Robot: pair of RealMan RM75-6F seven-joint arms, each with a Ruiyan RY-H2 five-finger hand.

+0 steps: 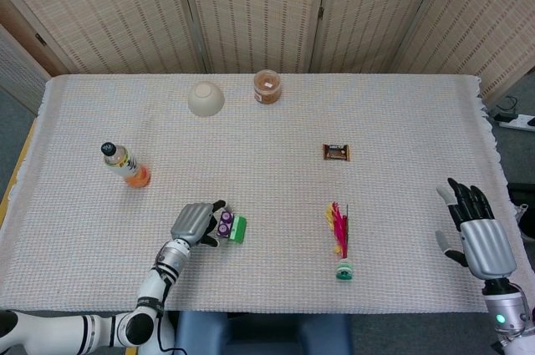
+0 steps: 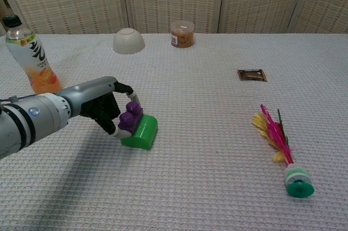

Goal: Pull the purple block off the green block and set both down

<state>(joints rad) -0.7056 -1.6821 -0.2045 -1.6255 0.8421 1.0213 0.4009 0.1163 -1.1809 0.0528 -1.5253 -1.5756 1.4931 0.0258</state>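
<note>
The purple block [image 2: 129, 118] sits stuck on the green block [image 2: 141, 132], and the pair lies on the tablecloth at the front left. In the head view the purple block [image 1: 224, 223] and green block [image 1: 239, 228] show as one small piece. My left hand [image 2: 100, 106] reaches in from the left and pinches the purple block, one finger over its top and the thumb at its lower side. The same left hand [image 1: 192, 223] shows in the head view. My right hand [image 1: 478, 234] hovers at the front right edge, fingers spread, holding nothing.
An orange drink bottle [image 2: 30, 57] stands left of the hand. An upturned bowl [image 2: 129, 40] and a jar [image 2: 182, 33] stand at the back. A snack packet [image 2: 252, 75] and a feathered shuttlecock [image 2: 280, 147] lie to the right.
</note>
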